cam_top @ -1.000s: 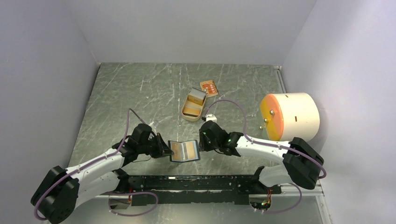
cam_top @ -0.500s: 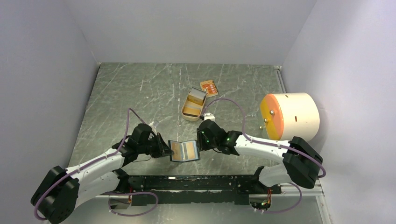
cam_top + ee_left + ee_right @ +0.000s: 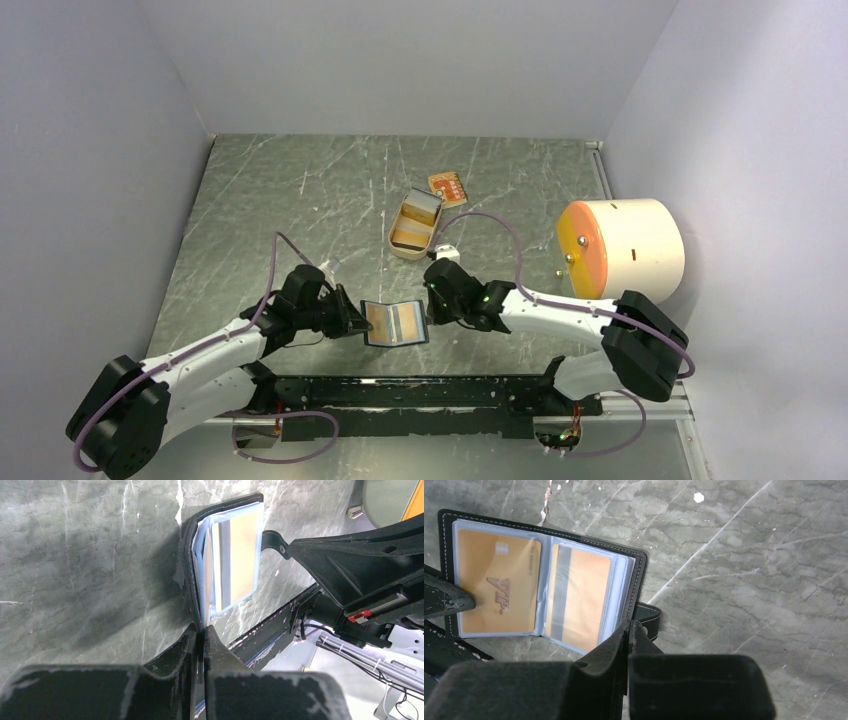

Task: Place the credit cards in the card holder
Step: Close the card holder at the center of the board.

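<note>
The black card holder (image 3: pixel 395 323) lies spread open between my two grippers, near the table's front edge. Its clear sleeves hold two tan-orange credit cards: one with VIP lettering (image 3: pixel 499 585) and one with a grey stripe (image 3: pixel 579 597). My left gripper (image 3: pixel 202 630) is shut on the holder's left edge (image 3: pixel 190 575). My right gripper (image 3: pixel 629 625) is shut on the right cover's edge, just beside the snap tab (image 3: pixel 648 617). Another orange patterned card (image 3: pixel 448 188) lies on the table further back.
A tan-gold oblong tin (image 3: pixel 413 226) sits open behind the holder, with a pale flat piece in its far end. A cream cylinder with an orange face (image 3: pixel 625 248) stands at the right. A black rail (image 3: pixel 420 392) runs along the near edge. Walls enclose the table.
My right gripper has closed onto the holder's right edge. The left gripper and the holder have stayed in place.
</note>
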`<state>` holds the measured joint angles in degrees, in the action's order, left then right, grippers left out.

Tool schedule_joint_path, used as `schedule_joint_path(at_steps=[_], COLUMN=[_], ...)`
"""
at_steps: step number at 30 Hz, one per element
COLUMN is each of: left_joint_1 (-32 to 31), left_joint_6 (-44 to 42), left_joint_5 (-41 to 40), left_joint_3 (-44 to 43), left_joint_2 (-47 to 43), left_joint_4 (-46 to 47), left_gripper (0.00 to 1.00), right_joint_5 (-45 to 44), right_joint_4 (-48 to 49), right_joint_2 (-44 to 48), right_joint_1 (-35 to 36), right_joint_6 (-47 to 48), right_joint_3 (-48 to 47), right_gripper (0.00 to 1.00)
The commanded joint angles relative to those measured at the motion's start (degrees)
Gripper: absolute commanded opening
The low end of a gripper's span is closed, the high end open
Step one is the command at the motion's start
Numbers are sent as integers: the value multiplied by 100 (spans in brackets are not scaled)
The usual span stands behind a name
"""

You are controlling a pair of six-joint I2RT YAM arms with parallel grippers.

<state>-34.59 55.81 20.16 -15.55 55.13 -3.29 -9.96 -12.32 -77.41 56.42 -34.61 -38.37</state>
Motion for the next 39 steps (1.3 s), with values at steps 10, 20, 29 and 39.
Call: schedule_joint_path(at_steps=[10,20,29,39], left_joint_1=[14,14,-53,-426], left_joint_6=[26,85,234,272], left_joint_5=[83,335,914,1131], left_joint_3=[-49,-229,-377,-835], left_joint_2=[-44,-81,397,1691], left_joint_4=[158,351,1283,2229], left_gripper=[11,25,38,38], right_joint_5=[-312,-180,-20,-187], right_joint_4=[-170,662,1058,1145], right_joint_2=[195,479,536,886], right_joint_1=[55,28,-12,-128], right_joint_6=[-14,-136,-270,-342], right_joint_3=[-38,588,835,1078], right_gripper=[0,0,0,0])
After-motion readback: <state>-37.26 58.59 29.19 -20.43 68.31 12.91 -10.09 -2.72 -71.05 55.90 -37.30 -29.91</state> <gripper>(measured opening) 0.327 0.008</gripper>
